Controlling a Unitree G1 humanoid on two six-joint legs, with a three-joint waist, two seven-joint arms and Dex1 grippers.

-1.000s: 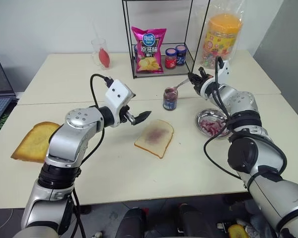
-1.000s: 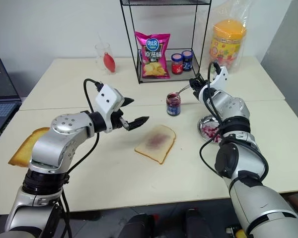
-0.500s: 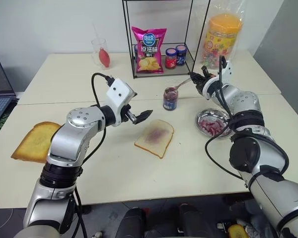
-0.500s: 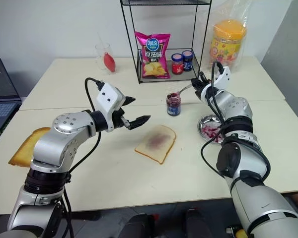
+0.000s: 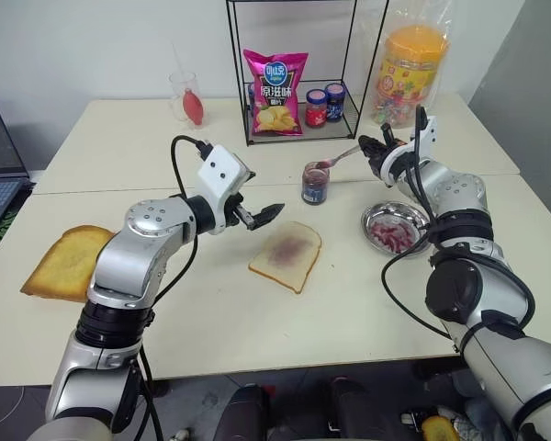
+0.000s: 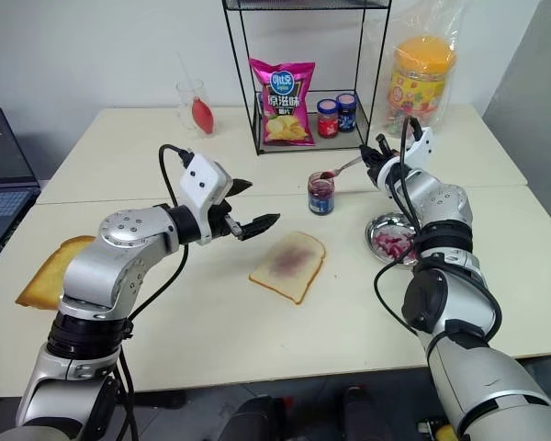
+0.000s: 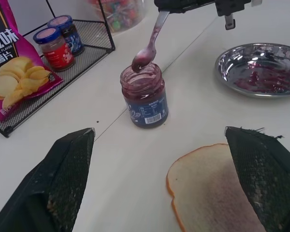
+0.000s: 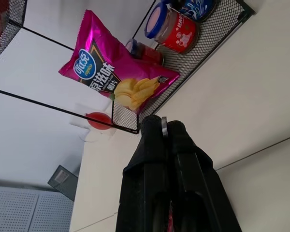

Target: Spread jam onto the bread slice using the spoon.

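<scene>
While clamped tight in the right gripper [image 5: 378, 150], spoon [image 7: 148, 42] over jar [image 7: 144, 95], upper middle. Could drip jam before bread [image 5: 286, 254]. Left gripper [image 5: 262, 217] wide open, empty.

Crisp bag [image 5: 275, 93] in wire rack [image 5: 257, 138]; toast [image 5: 62, 263] on table [image 5: 211, 322].

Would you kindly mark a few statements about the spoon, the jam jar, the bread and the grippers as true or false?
1. The right gripper is shut on the spoon. True.
2. The spoon bowl lies flat on the bread slice. False: it is at the mouth of the jam jar.
3. The left gripper is open. True.
4. The bread slice is plain. False: a purple jam stain marks its centre.
5. The left gripper holds the jar. False: it holds nothing.
</scene>
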